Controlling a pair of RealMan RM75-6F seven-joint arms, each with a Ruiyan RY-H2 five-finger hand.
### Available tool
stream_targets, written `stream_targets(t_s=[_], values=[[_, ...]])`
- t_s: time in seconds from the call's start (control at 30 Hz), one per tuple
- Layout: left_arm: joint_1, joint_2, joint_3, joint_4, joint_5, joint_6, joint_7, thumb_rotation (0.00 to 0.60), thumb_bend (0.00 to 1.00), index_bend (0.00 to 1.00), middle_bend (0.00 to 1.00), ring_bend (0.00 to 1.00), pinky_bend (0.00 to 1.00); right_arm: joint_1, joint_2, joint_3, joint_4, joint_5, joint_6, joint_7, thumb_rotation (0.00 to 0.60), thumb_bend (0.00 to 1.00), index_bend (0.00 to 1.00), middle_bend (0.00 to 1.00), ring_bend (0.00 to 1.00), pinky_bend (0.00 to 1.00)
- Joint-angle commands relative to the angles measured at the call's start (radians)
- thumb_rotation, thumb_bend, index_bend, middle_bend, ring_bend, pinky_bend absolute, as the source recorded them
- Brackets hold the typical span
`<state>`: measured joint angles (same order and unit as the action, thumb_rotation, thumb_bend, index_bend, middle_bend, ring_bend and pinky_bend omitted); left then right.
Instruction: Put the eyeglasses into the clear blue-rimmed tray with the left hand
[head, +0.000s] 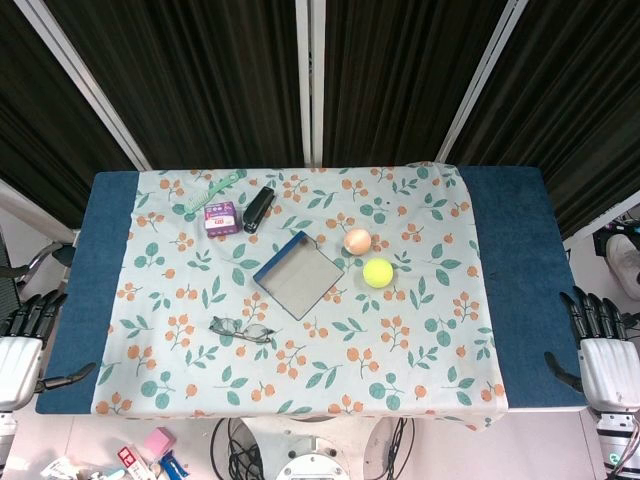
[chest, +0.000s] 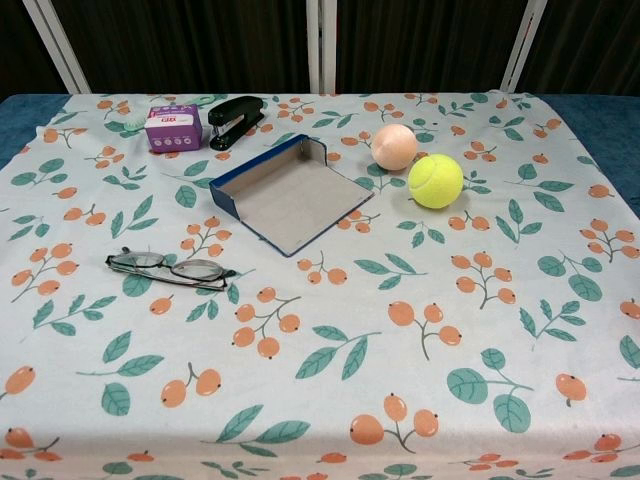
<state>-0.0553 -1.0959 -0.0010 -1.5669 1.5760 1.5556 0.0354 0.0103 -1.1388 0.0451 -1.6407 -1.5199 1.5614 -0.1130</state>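
I see the eyeglasses (chest: 172, 267) lying folded on the flowered cloth (chest: 400, 380), toward my left and nearer the front edge than the clear blue-rimmed tray (chest: 290, 192), apart from it. Past the tray sit a black stapler (chest: 235, 120), a small purple box (chest: 173, 127) and a pale green comb (head: 213, 194); to its right a peach-coloured ball (chest: 394, 146) just beside a yellow tennis ball (chest: 435, 181). Only the head view shows my hands: the left hand (head: 25, 340) hangs off the left edge, the right hand (head: 598, 345) off the right, both with fingers spread and holding nothing. The chest view gives the glasses' lenses and arms more clearly.
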Motion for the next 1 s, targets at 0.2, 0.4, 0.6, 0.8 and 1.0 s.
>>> stream_targets(t_s=[0.2, 0.4, 0.6, 0.8, 1.0], values=[[-0.007, -0.009, 0.004, 0.013, 0.005, -0.018, -0.019, 0.378, 0.0, 0.05, 0.07, 0.07, 0.18, -0.017, 0.006, -0.001, -0.013, 0.0, 0.022, -0.009, 0.6, 0.17, 0.0, 0.0, 0.0, 0.0], [-0.03, -0.005, 0.001, -0.001, 0.032, -0.03, -0.034, 0.379, 0.0, 0.05, 0.07, 0.07, 0.18, -0.034, 0.014, 0.001, -0.013, 0.007, 0.039, 0.006, 0.6, 0.17, 0.0, 0.0, 0.0, 0.0], [-0.118, 0.034, 0.006, -0.037, 0.134, -0.107, -0.018, 0.322, 0.02, 0.06, 0.07, 0.07, 0.18, -0.032, 0.025, 0.007, -0.008, 0.005, 0.039, 0.006, 0.6, 0.18, 0.0, 0.0, 0.0, 0.0], [-0.253, 0.031, -0.014, -0.118, 0.204, -0.247, 0.005, 0.321, 0.22, 0.06, 0.08, 0.07, 0.18, -0.04, 0.035, 0.006, -0.005, 0.002, 0.047, 0.012, 0.6, 0.18, 0.0, 0.0, 0.0, 0.0], [-0.371, -0.034, -0.056, -0.13, 0.162, -0.412, 0.093, 0.318, 0.34, 0.06, 0.09, 0.07, 0.18, -0.043, 0.047, 0.013, -0.022, -0.015, 0.067, 0.013, 0.6, 0.18, 0.0, 0.0, 0.0, 0.0]])
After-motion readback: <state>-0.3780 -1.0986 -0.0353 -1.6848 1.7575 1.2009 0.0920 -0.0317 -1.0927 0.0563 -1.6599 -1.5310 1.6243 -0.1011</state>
